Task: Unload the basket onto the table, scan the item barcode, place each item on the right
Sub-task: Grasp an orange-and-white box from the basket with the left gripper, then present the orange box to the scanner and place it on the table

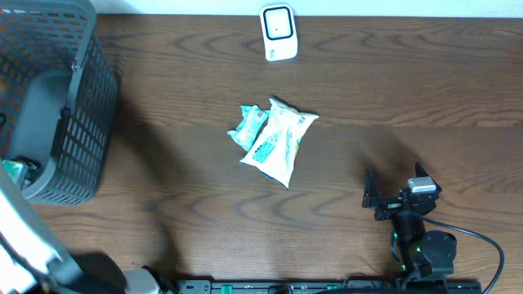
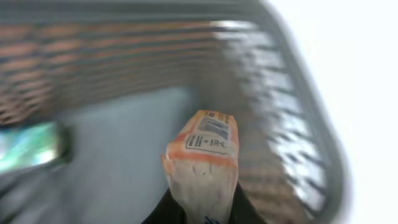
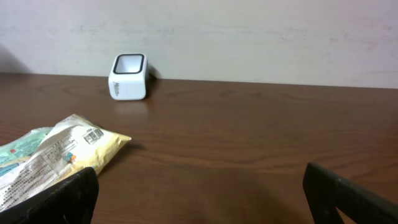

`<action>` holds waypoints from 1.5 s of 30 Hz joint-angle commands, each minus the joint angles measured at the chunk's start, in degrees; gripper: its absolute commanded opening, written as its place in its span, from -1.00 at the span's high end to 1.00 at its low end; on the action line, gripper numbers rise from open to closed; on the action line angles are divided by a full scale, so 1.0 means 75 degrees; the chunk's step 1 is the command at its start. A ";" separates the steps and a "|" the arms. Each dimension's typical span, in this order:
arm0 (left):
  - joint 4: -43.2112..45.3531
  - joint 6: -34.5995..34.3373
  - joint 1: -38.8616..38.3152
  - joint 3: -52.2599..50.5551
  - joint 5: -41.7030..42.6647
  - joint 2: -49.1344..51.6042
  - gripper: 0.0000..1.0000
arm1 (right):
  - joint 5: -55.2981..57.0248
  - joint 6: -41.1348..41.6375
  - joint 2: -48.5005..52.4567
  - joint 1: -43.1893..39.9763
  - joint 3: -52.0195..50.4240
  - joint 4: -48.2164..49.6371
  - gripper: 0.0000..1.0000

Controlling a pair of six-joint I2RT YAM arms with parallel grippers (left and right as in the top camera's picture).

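The dark wooden table carries everything. A grey mesh basket stands at its far left corner. The left arm comes up from the near left corner and reaches over into the basket.

Inside the basket, the left gripper has its jaws clamped on the lower end of an orange packet. The packet stands up from the fingers, and the barcode label on its upper end faces the wrist camera. Whether it is clear of the basket floor I cannot tell. A blurred green thing lies beside the basket wall, to the packet's left.

Near the middle of the table lies a large packet, pale and printed. A small packet, teal and white, touches its left side.

The right gripper sits toward the near right corner, well apart from both packets. Its jaws are wide apart with nothing between them.

The white scanner stands at the middle of the far edge, well apart from the packets and far from the basket.
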 commanded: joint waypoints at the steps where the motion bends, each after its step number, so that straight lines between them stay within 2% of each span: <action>1: 0.0023 0.2075 -0.0705 0.0067 0.1918 -0.0568 0.85 | 0.0035 0.0076 -0.0017 0.0003 -0.0009 -0.0032 -0.99; 4: -0.0041 0.3407 -0.1556 0.0067 0.2923 -0.0787 0.85 | 0.0035 0.0079 -0.0017 0.0003 -0.0009 -0.0032 -0.98; 6: -0.0125 0.4092 -0.2177 0.0064 0.3212 -0.0793 0.85 | 0.0035 0.0076 -0.0017 0.0003 -0.0009 -0.0032 -0.99; 13: -0.0530 0.5965 -0.4561 -0.0085 0.3101 -0.0210 0.85 | 0.0035 0.0079 -0.0017 0.0003 -0.0009 -0.0032 -0.99; 15: -0.0589 0.6003 -0.5042 -0.0093 0.2582 0.0105 0.85 | 0.0035 0.0076 -0.0017 0.0003 -0.0009 -0.0032 -0.99; 18: -0.0644 0.5992 -0.5616 -0.0093 0.1233 0.0641 0.85 | 0.0035 0.0076 -0.0017 0.0003 -0.0009 -0.0032 -0.98; 21: -0.0638 0.5750 -0.6082 -0.0093 -0.0627 0.1282 0.85 | 0.0035 0.0076 -0.0017 0.0003 -0.0009 -0.0032 -0.99; 22: -0.0641 0.5438 -0.6257 -0.0093 -0.1670 0.1603 0.85 | 0.0035 0.0076 -0.0017 0.0003 -0.0009 -0.0032 -0.99; 25: -0.0694 0.4747 -0.6499 -0.0093 -0.3095 0.2197 0.85 | 0.0035 0.0079 -0.0017 0.0003 -0.0009 -0.0032 -0.98; 32: -0.0933 0.3981 -0.6892 -0.0093 -0.3290 0.3526 0.85 | 0.0035 0.0076 -0.0017 0.0003 -0.0009 -0.0032 -0.98; 37: -0.0991 0.3958 -0.7204 -0.0093 -0.3287 0.4243 0.83 | 0.0035 0.0079 -0.0017 0.0003 -0.0009 -0.0032 -0.98; 40: -0.1011 0.3960 -0.7367 -0.0093 -0.3287 0.4485 0.56 | 0.0035 0.0079 -0.0017 0.0003 -0.0009 -0.0032 -0.99; 42: -0.1020 0.3960 -0.7437 -0.0093 -0.3287 0.4529 0.14 | 0.0035 0.0076 -0.0017 0.0003 -0.0009 -0.0032 -0.99; 43: -0.1020 0.3960 -0.7461 -0.0093 -0.3287 0.4529 0.08 | 0.0035 0.0076 -0.0017 0.0003 -0.0009 -0.0032 -0.99; 45: -0.1017 0.3963 -0.7484 -0.0090 -0.3287 0.4529 0.08 | 0.0035 0.0079 -0.0017 0.0003 -0.0009 -0.0032 -0.99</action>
